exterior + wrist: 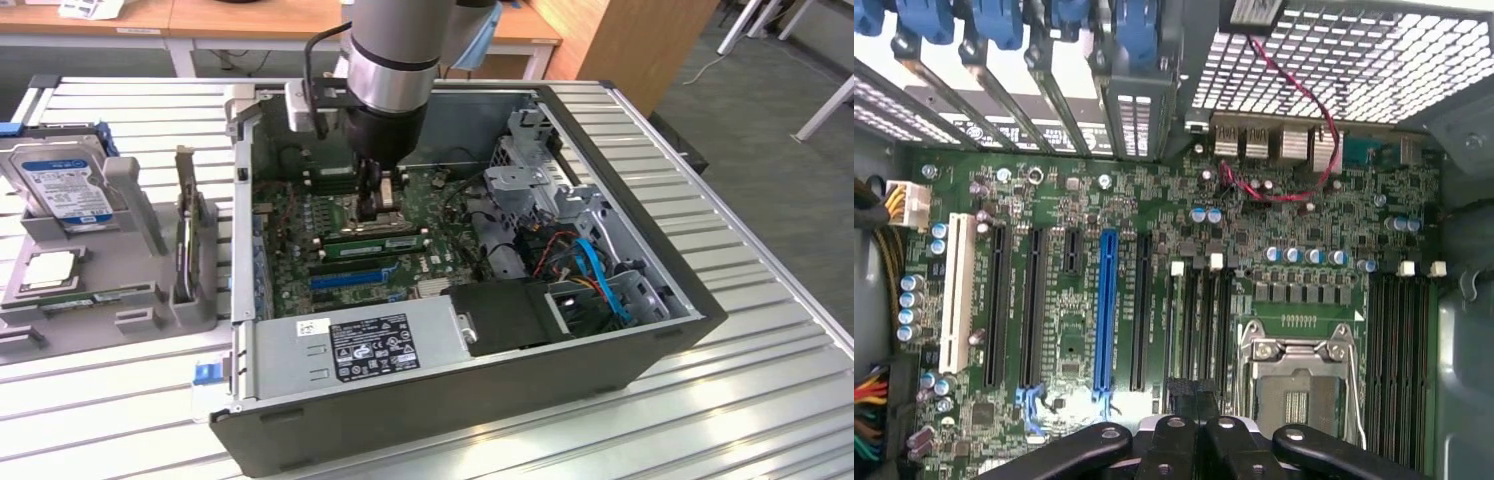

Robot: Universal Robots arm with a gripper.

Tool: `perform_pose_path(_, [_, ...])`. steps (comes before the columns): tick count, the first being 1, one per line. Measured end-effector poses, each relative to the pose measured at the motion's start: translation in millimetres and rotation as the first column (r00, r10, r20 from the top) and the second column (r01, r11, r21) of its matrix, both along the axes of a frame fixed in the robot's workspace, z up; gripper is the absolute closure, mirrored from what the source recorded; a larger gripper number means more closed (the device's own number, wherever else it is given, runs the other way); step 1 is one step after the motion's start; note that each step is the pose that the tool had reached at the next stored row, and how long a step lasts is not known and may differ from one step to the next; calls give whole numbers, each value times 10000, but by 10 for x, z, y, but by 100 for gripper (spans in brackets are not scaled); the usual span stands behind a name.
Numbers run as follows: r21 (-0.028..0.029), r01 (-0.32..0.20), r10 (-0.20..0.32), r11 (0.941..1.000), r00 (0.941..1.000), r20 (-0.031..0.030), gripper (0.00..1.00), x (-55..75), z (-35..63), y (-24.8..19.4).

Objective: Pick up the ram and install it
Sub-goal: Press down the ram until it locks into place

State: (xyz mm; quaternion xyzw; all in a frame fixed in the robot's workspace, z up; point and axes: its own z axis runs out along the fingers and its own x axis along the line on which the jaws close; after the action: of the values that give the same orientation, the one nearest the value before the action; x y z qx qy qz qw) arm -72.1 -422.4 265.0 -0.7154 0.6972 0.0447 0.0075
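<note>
The ram (374, 241) is a long green stick lying along the black memory slots (1199, 325) on the motherboard, inside the open computer case (627, 345). My gripper (379, 203) hangs inside the case just behind it, over the metal CPU socket (1294, 385). In the wrist view the black fingers (1172, 432) of the gripper (1194, 438) are pressed together with nothing visible between them. The gripper is shut and stands apart from the ram.
A grey holder (134, 215) at the exterior view's left carries a blue-labelled hard drive (60, 185), a CPU chip (47, 268) and a thin upright board (187, 235). The power supply (360, 345), drive cage (534, 190) and blue cables (601, 285) crowd the case.
</note>
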Motion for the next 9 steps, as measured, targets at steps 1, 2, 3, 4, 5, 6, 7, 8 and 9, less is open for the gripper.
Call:
perform_pose_path(1, [0, -1, 1, 10000, 10000, -7, 90, 14, 0, 0])
perform_pose_path(2, [0, -1, 1, 10000, 10000, -17, 90, 28, 0, 0])
perform_pose_path(3, [0, -1, 1, 10000, 10000, -27, 90, 43, 0, 0])
perform_pose_path(4, [0, 0, 0, 10000, 10000, -39, 90, 57, 1, -1])
perform_pose_path(5, [0, 0, 0, 10000, 10000, -49, 90, 72, 1, -1])
perform_pose_path(6, [-1, 0, 0, 10000, 10000, -57, 90, 86, 1, -2])
perform_pose_path(7, [-2, 0, 0, 10000, 10000, -63, 90, 101, 2, -3])
perform_pose_path(8, [-2, 0, 0, 10000, 10000, -69, 90, 115, 2, -3])
perform_pose_path(9, [0, 0, 0, 10000, 10000, -73, 90, 127, 1, -3])
